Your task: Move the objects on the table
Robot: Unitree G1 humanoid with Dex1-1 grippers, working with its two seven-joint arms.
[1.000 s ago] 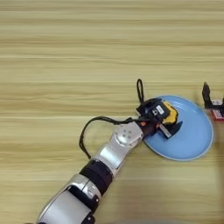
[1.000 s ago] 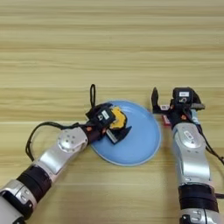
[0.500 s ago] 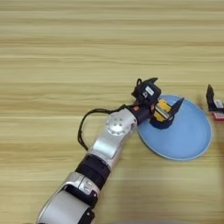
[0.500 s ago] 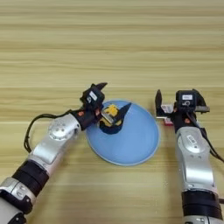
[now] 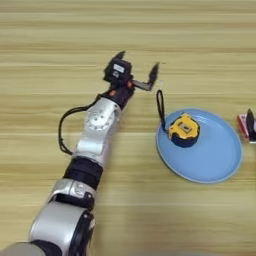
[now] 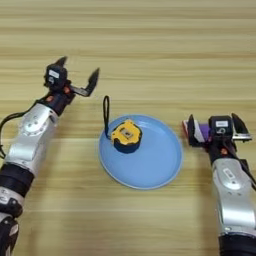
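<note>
Beyond the plate's middle, in the right eye view: right hand (image 6: 213,129) moving low at the right, just beside the plate (image 6: 150,170) rim, fingers spread, empty as far as can be seen. Something purple or pink between or just behind those fingers, possibly the small tube; cannot tell for certain.

Mid-scene: wide light-blue plate flat on the tabletop (image 6: 150,50). Round yellow-and-black tape measure (image 6: 125,136) resting on the plate's left part, face up. Black strap loop (image 6: 106,116) stretched over the rim onto the wood, running up and away from the robot; long axis roughly near-to-far.

Farther off: left hand (image 6: 76,73) held above bare wood, up and left of the plate, fingers spread wide, gripping nothing.

Key relation: tape measure down and right of the left hand, left of the right hand. Judged about equally reachable; strap end nearer the left hand. Placement on the plate appears done; purple item beside the right hand likely next.
</note>
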